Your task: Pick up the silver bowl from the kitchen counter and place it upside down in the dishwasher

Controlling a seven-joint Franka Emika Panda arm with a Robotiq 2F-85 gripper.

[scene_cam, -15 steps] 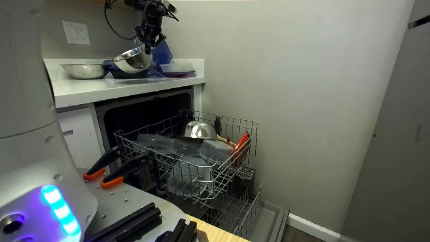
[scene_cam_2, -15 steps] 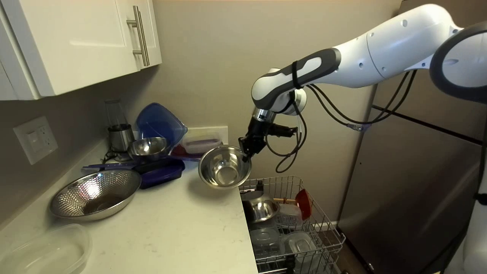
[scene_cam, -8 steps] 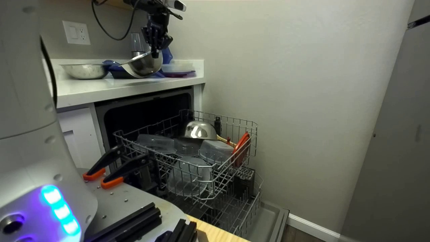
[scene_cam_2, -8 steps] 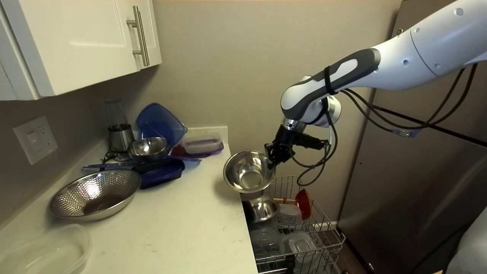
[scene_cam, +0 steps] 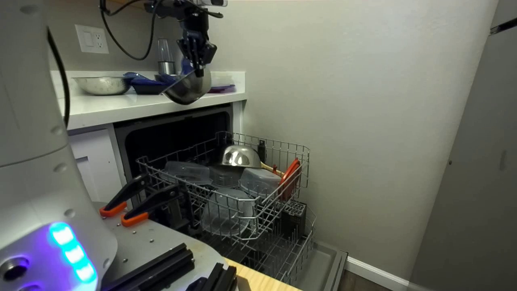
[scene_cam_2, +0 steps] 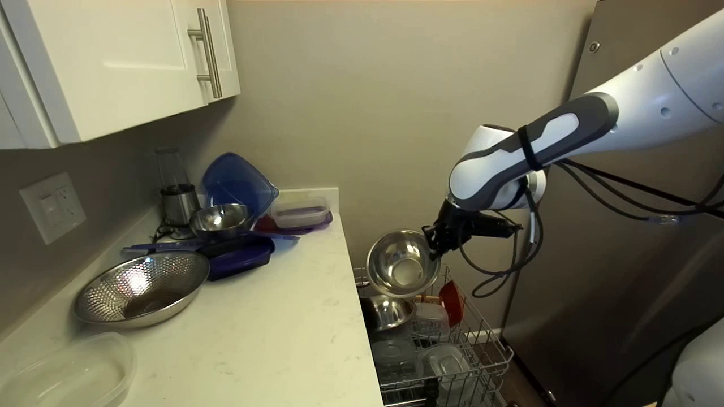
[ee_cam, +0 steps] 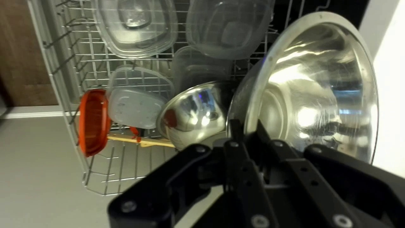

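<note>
The silver bowl (scene_cam_2: 403,263) hangs from the gripper (ee_cam: 248,126), whose jaws are drawn narrow with one side of the bowl's rim clamped between them. It is tilted well over, mouth facing sideways, just beyond the edge of the kitchen counter (scene_cam_2: 294,333) and above the upper rack (scene_cam: 282,142), which stands out from the dishwasher (scene_cam: 177,127). Much of the rack space beneath is taken: a second steel bowl (ee_cam: 196,114) sits upside down there, near the held one but apart from it, with clear containers (ee_cam: 136,107) crowded beside it, a red dish (ee_cam: 93,122) standing on edge at the rack's side and a wooden handle (ee_cam: 139,140) lying between dish and bowl. In the wrist view the held bowl hides part of the rack. On the counter are a colander (scene_cam_2: 141,288), a wide clear bowl (scene_cam_2: 73,373), a purple tray (scene_cam_2: 240,261), a blender (scene_cam_2: 180,204), a blue plastic piece (scene_cam_2: 240,181) leaning upright, a clear box (scene_cam_2: 300,213) and a third steel bowl (scene_cam_2: 220,219). Steel bowls number three: one held, one racked, one on the counter. Four clear containers show in the upper rack; the racks are two, the lower rack (scene_cam: 278,250) carrying one black basket (scene_cam: 294,222).
</note>
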